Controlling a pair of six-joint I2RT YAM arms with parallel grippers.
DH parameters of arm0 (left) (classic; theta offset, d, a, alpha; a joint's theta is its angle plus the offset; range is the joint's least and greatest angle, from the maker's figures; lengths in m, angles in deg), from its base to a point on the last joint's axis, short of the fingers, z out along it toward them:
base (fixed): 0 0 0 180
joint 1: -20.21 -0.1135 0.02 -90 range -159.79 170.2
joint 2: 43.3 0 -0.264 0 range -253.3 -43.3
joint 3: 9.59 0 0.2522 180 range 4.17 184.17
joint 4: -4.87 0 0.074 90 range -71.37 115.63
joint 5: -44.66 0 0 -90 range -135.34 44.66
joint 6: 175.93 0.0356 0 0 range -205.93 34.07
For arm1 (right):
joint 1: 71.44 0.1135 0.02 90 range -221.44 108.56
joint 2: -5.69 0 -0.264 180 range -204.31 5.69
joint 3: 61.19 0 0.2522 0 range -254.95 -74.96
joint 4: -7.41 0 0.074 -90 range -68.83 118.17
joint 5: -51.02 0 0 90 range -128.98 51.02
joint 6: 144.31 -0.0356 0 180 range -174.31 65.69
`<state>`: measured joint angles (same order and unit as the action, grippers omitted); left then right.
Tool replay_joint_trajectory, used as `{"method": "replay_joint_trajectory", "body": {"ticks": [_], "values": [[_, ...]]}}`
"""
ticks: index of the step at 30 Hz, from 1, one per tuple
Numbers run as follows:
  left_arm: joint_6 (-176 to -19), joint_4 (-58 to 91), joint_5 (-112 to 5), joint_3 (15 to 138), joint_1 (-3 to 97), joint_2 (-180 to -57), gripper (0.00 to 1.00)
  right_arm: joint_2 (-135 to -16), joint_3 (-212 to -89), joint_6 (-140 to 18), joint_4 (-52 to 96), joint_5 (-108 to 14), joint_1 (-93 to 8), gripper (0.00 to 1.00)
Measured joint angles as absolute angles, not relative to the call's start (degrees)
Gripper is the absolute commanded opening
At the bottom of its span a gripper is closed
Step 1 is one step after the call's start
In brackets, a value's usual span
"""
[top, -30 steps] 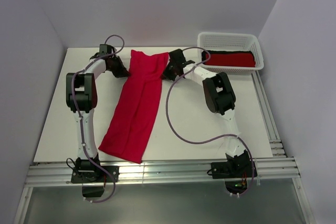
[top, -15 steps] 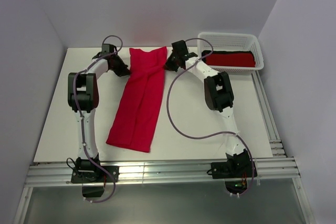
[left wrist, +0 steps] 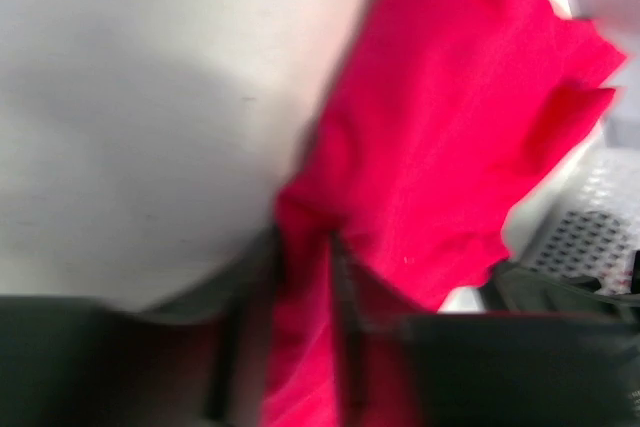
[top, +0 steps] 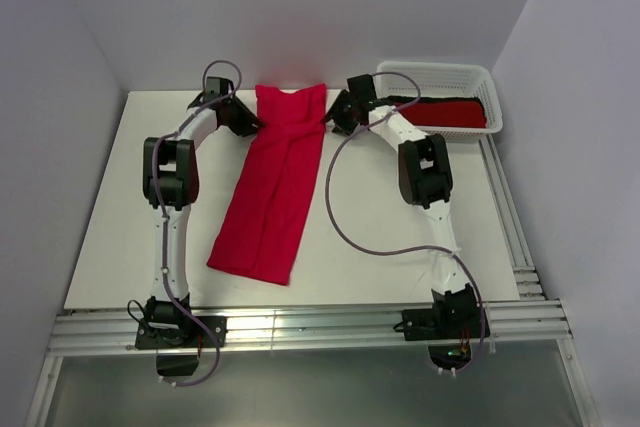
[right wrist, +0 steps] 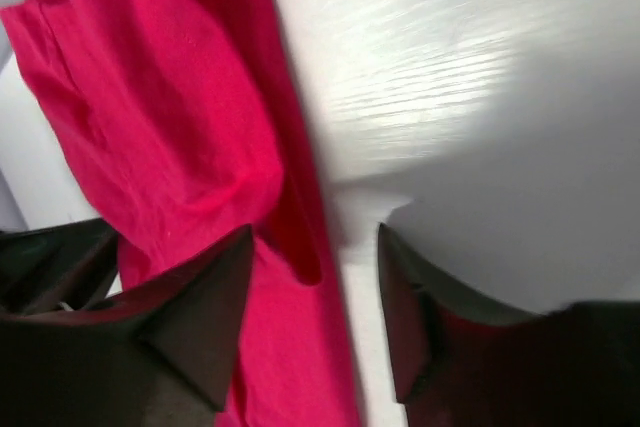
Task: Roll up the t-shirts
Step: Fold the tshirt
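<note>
A bright crimson t-shirt (top: 275, 187), folded into a long narrow strip, lies flat on the white table (top: 110, 197), running from the far middle toward the near left. My left gripper (top: 250, 122) sits at the left corner of its far end. In the left wrist view my left gripper (left wrist: 303, 247) has its jaws slightly parted, with the shirt's edge (left wrist: 450, 117) still lying between them; the view is blurred. My right gripper (top: 335, 119) is at the right corner of that far end. There my right gripper (right wrist: 315, 237) stands open, straddling the shirt's edge (right wrist: 160, 117) and bare table.
A white mesh basket (top: 435, 69) stands at the far right corner, just beyond the right gripper. It holds a deeper red rolled bundle (top: 450, 112) with a dark one behind it. The table's near edge is a metal rail (top: 300, 327).
Both arms carried the shirt's far end toward the back and right, straightening the strip. Both grippers, shut on the corners before, have parted their jaws.
</note>
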<state>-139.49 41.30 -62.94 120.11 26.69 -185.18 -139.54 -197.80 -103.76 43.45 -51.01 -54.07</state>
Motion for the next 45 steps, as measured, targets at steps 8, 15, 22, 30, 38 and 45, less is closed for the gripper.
{"method": "replay_joint_trajectory", "body": {"ticks": [8,15,22,30,38,45], "values": [[-136.01,44.47,-60.38,118.14,25.16,-179.48,0.76,-127.39,-180.88,-100.28,39.63,-52.52,-54.57,0.69],[-130.42,48.74,-56.65,91.74,21.16,-154.21,0.73,-102.49,-153.65,-99.8,37.49,-52.15,-48.41,0.68],[-127.97,52.71,-55.99,64.31,22.07,-130.06,0.72,-90.12,-135.9,-104.5,35.78,-52.98,-31.6,0.67],[-125.61,62.55,-50.9,53.49,23.6,-122.13,0.7,-88.88,-126.2,-115.56,35.08,-49.33,-15.21,0.64],[-125.76,66.66,-47.18,53.79,25.05,-122.74,0.66,-90.43,-125.91,-124.2,29.25,-47.43,-5.92,0.44],[-126.2,66.72,-46.92,53.75,25.07,-122.76,0.65,-91.96,-124.19,-128.46,27.39,-46.51,-5.05,0.34]]}}
